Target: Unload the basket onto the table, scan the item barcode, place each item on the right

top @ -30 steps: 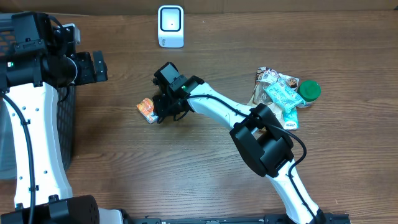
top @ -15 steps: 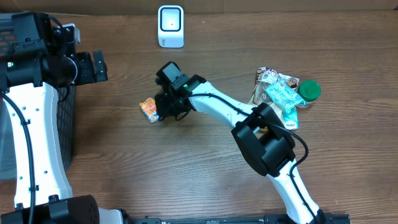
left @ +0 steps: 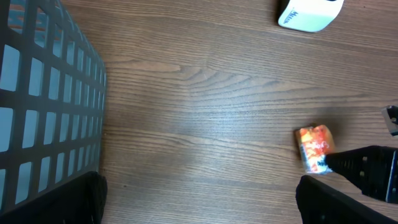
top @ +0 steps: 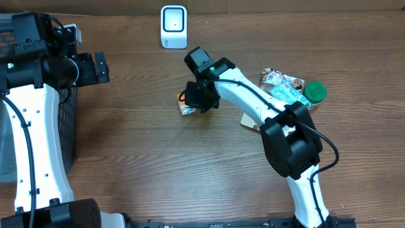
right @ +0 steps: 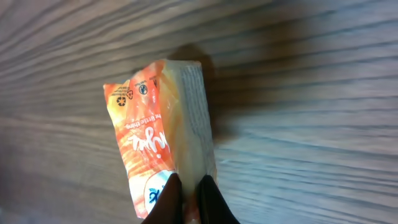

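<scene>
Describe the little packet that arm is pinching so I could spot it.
Start at the white scanner at the far edge and come toward the middle. There the right gripper pinches a small orange packet by one end. It alone is orange, well apart from the wrapper pile.

Scanner at far edge of table, middle. Packet nearer than scanner, slightly right of it, one end in right gripper. Heap of packets well right; round tub touching heap's right side. Basket at left edge; left gripper just right of it, well left of packet.
</scene>
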`<state>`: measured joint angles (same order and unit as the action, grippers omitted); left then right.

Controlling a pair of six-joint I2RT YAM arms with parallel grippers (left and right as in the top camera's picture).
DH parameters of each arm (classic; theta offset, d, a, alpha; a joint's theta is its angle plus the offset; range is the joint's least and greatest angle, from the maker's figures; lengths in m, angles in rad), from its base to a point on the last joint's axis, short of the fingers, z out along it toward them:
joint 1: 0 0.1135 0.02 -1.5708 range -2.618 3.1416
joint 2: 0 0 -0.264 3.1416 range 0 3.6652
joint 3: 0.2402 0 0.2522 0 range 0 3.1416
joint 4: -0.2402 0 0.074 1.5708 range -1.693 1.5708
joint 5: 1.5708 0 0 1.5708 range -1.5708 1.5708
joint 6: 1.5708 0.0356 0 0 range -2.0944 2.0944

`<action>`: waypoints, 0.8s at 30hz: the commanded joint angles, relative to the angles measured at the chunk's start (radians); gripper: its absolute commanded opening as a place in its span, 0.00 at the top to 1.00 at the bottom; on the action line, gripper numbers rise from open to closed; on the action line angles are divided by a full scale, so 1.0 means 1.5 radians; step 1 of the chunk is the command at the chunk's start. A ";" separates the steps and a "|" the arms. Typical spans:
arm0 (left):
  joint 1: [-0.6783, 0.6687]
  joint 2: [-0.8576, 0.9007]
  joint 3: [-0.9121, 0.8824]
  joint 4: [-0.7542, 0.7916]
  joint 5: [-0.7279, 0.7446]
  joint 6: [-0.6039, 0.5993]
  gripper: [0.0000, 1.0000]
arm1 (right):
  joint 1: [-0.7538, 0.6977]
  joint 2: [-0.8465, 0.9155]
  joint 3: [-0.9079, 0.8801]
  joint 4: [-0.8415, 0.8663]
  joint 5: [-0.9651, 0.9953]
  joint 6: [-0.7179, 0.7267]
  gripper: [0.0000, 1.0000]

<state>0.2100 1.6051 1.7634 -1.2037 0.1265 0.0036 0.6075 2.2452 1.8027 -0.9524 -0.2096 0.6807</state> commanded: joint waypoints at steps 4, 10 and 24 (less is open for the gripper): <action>-0.001 0.003 0.017 0.001 -0.002 0.011 0.00 | 0.005 -0.015 -0.023 -0.003 0.017 -0.006 0.74; -0.001 0.003 0.017 0.001 -0.002 0.011 0.01 | -0.025 -0.016 -0.023 -0.003 -0.058 -0.112 0.60; -0.001 0.003 0.017 0.001 -0.002 0.011 0.00 | -0.148 -0.079 0.031 -0.122 -0.217 -0.370 0.68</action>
<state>0.2104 1.6051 1.7634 -1.2037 0.1265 0.0036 0.3878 2.2307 1.7969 -1.1252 -0.5007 0.2287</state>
